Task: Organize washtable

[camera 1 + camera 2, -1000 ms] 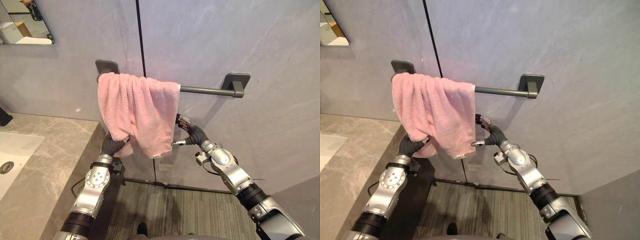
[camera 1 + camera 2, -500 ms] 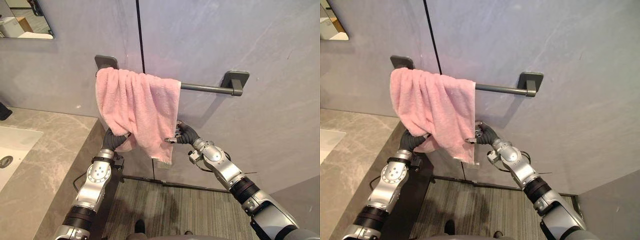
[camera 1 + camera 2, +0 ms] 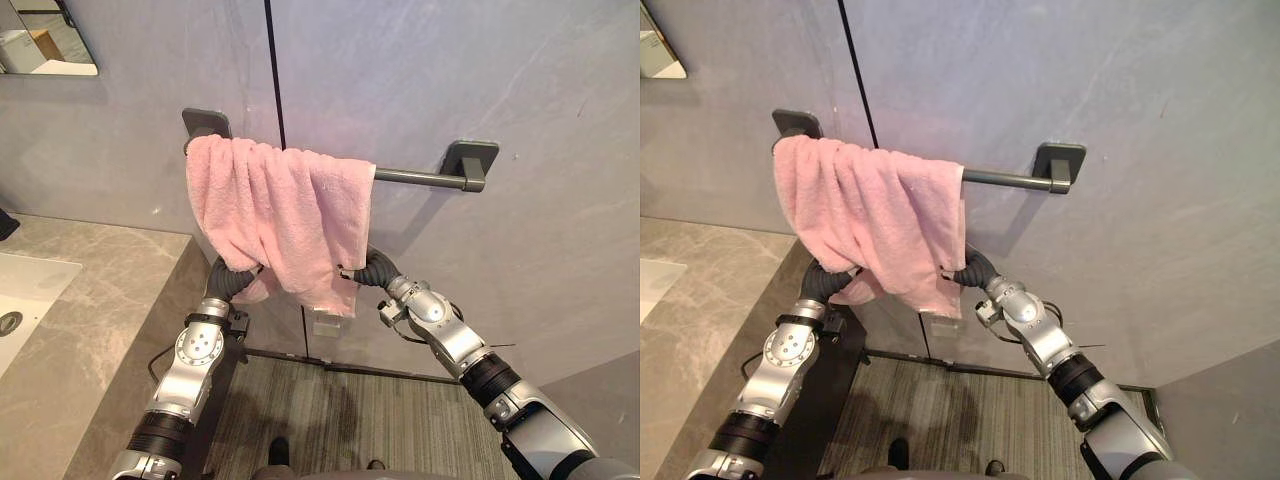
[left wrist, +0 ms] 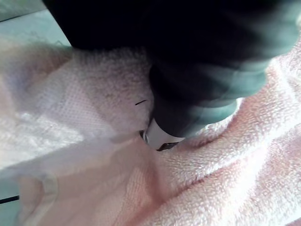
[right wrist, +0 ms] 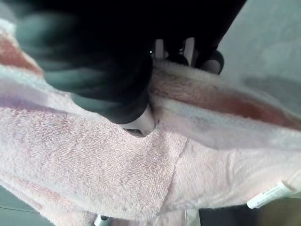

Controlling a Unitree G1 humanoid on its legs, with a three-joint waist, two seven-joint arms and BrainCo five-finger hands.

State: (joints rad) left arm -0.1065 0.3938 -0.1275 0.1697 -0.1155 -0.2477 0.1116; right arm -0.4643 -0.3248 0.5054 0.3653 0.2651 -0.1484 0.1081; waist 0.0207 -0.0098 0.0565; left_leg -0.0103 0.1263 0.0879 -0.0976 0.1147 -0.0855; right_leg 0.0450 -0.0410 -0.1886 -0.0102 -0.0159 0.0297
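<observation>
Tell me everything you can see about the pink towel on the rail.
The pink towel is soft terry cloth with a flat woven band and a small white label at a hem. It hangs bunched in folds over the left end of the dark wall rail, its lower edge uneven. The right hand pinches its lower right edge, thumb on the near side. The left hand reaches up under its lower left folds.

grey wall bar (image 3: 415, 178) carries pink towel (image 3: 270, 215), bunched, draped over bar's left end.
</observation>
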